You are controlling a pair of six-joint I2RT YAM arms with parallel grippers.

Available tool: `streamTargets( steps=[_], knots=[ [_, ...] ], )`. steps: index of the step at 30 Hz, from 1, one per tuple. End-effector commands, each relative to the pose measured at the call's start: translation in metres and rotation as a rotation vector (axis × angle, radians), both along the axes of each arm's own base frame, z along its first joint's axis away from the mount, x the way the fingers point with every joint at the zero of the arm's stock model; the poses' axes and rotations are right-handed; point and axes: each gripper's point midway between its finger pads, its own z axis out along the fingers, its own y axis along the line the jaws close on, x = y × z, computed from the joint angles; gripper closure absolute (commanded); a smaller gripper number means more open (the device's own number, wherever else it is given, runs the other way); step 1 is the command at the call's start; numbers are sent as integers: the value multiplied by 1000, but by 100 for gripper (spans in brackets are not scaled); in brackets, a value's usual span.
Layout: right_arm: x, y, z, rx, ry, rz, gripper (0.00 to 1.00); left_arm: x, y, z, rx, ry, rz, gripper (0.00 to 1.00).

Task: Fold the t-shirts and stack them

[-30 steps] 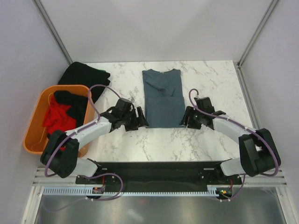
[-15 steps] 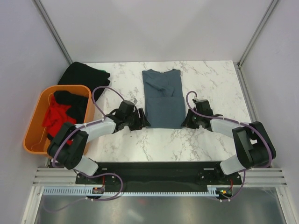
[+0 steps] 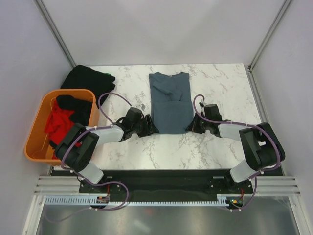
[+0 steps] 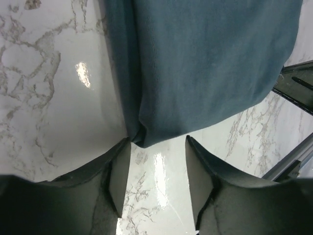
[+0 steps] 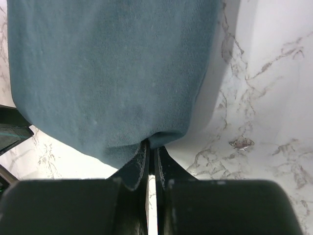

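Observation:
A slate blue-grey t-shirt [image 3: 170, 100] lies folded into a long strip in the middle of the marble table, collar at the far end. My left gripper [image 3: 152, 129] is low at its near left corner, jaws open; in the left wrist view the corner [image 4: 142, 137] sits just at the tips of the fingers [image 4: 119, 169], with bare table between them. My right gripper [image 3: 190, 128] is at the near right corner, shut on the shirt's hem [image 5: 161, 139]. A black t-shirt [image 3: 88, 81] lies at the back left.
An orange plastic basket [image 3: 35, 128] stands at the left edge with a red shirt [image 3: 57, 122] and a black one [image 3: 73, 105] inside. Grey walls close in the table on three sides. The arms' base rail [image 3: 161, 178] runs along the near edge.
Both arms have sunk lower and reached in to the shirt's near corners. The right jaws have shut on the hem. The left jaws have narrowed but still stand apart.

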Motion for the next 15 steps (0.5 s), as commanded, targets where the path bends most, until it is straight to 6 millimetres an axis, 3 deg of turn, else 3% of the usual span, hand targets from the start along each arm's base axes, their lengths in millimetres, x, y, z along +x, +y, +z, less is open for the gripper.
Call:
streamTargets(
  steps=[1, 3, 4, 6, 7, 13, 14, 15],
  knots=[
    [-24, -12, -33, -71, 106, 1, 98, -1, 3, -16, 21, 17, 22, 46],
    [-23, -12, -32, -69, 104, -1, 99, -1, 4, -19, 28, 22, 26, 54],
    [-25, -12, -33, -69, 108, 1, 99, -1, 5, -20, 31, 22, 28, 70],
    [-25, -12, -33, -68, 111, -3, 100, -1, 5, -22, 36, 22, 30, 85],
    [-26, -12, -34, -67, 114, 0, 100, 0, 6, -23, 40, 23, 33, 98],
    [-34, -15, -19, -64, 104, -8, 100, -5, 4, -12, 25, 10, 8, 98],
    [-46, -20, -21, -82, 152, -7, 100, -9, 6, -11, 28, 17, 14, 98],
    [-47, -20, -13, -78, 140, -9, 100, -11, 8, 2, 20, 2, 24, 98]
  ],
)
